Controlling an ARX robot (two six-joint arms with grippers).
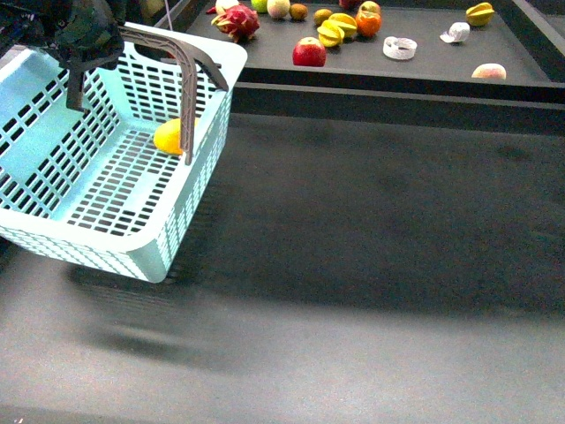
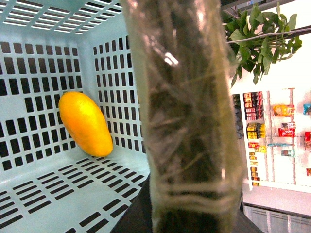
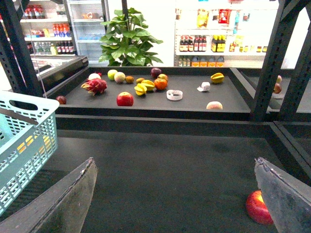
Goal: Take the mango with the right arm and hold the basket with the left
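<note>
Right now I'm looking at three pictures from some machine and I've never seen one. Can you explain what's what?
It is a robot with two arms, each ending in a gripper. One picture is from a camera on its body, looking forward. The other two are from cameras on its wrists.

In the body view, the left arm is at the top left, apparently gripping the handle of a turquoise basket. The basket looks tilted over a dark table. A mango lies inside it. Behind is a shelf of loose fruit.

The left wrist view looks past that handle at the mango. The right wrist view shows the right gripper open and empty, with a red apple near one finger.
</note>
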